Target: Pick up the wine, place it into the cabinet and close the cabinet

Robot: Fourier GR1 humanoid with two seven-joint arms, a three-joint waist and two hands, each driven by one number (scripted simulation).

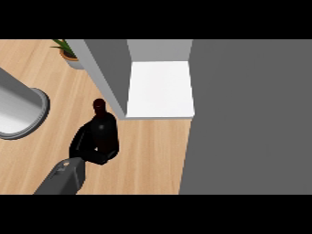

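Observation:
The wine bottle (99, 109) is dark, and its neck, shoulder and much of its body show above my left hand (94, 142), whose black fingers are curled round its body. The bottle is held over the wooden counter (151, 151), just left of the cabinet's front corner. The cabinet (108, 68) has grey walls, and its white shelf (159, 89) lies open to the right of the bottle. A wide grey panel (260, 119), apparently the open cabinet door, fills the view's right side. My right hand shows nowhere.
A tall white-grey cylinder (9, 107) with a round base stands at the left edge of the counter. A potted plant (66, 51) sits at the back, beside the cabinet's left wall.

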